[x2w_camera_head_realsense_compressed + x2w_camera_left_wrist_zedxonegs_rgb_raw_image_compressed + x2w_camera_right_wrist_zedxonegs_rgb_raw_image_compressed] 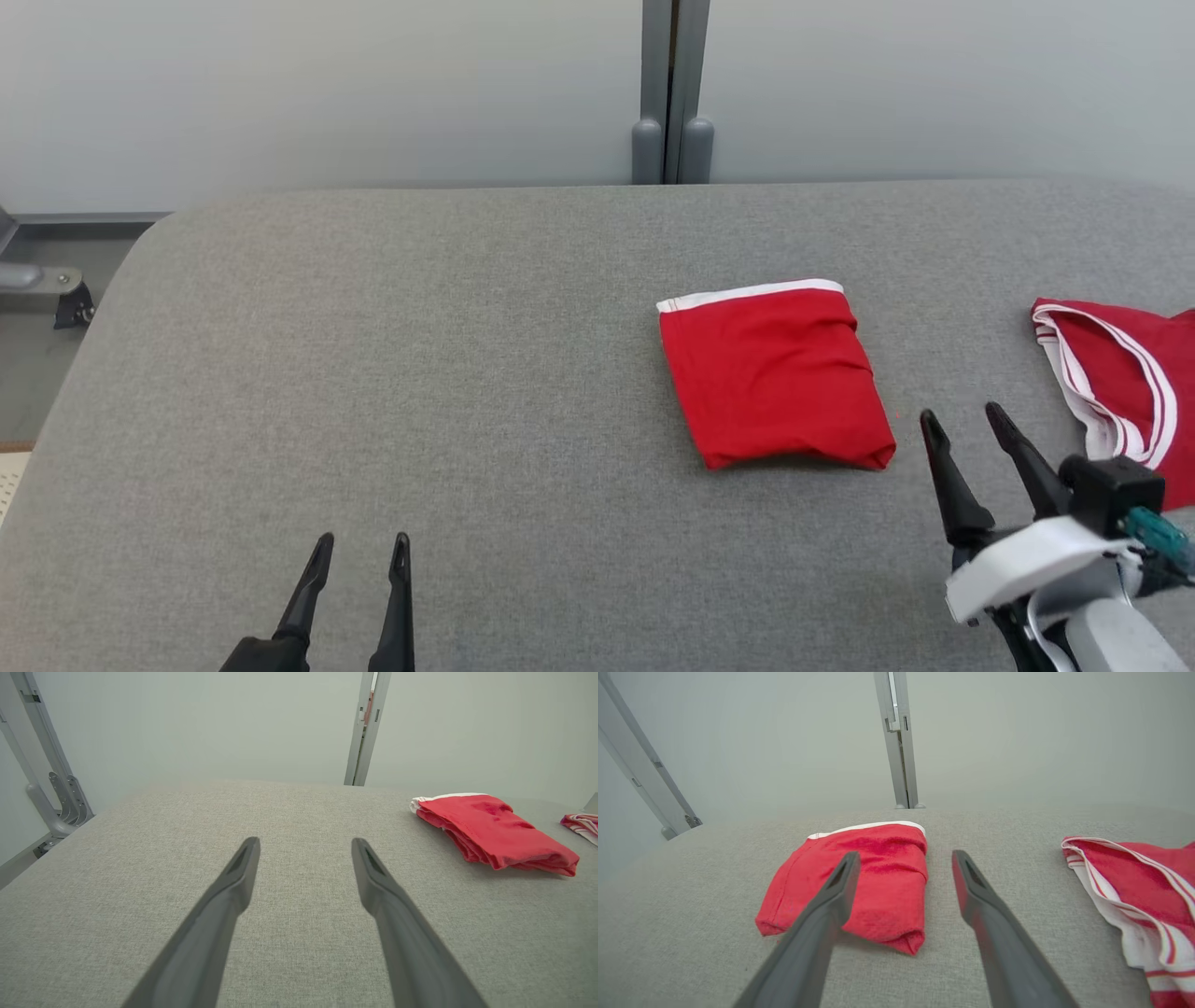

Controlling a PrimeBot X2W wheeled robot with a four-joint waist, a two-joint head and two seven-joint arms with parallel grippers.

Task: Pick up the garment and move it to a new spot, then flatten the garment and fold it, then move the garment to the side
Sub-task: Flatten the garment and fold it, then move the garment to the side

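soft, light and perhaps loosely layered, the folded garment [775, 373] suits the right hand [962, 413], wide and empty like the left hand [363, 541], pinching all layers at its near edge.

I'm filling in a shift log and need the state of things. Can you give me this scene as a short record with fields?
surface: grey cloth-covered table
folded garment: red with a white band, folded compact, lying right of the table's middle
second garment: red with white stripes, loose, at the right edge
left gripper: open, empty, over bare table
right gripper: open, empty, beside the folded garment's near right corner, apart from it
fold step: looks done
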